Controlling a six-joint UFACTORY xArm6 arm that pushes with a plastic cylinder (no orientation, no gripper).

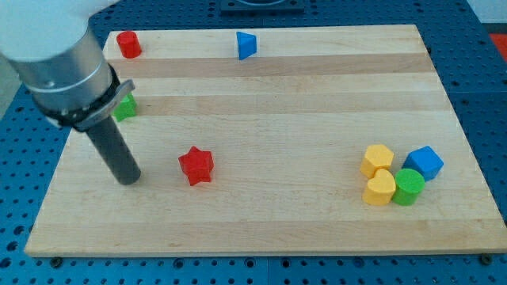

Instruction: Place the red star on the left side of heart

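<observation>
The red star point(196, 165) lies on the wooden board point(261, 103), left of the middle. The yellow heart point(379, 188) sits at the view's lower right, touching a green cylinder point(409, 187). My tip point(127, 179) rests on the board to the left of the red star, a short gap away, not touching it. The dark rod rises up and left to the grey arm body.
A yellow hexagon block point(377, 160) and a blue cube point(425, 162) sit just above the heart and green cylinder. A red cylinder point(128, 44) and a blue triangular block point(246, 45) lie near the top edge. A green block point(124, 107) is partly hidden behind the arm.
</observation>
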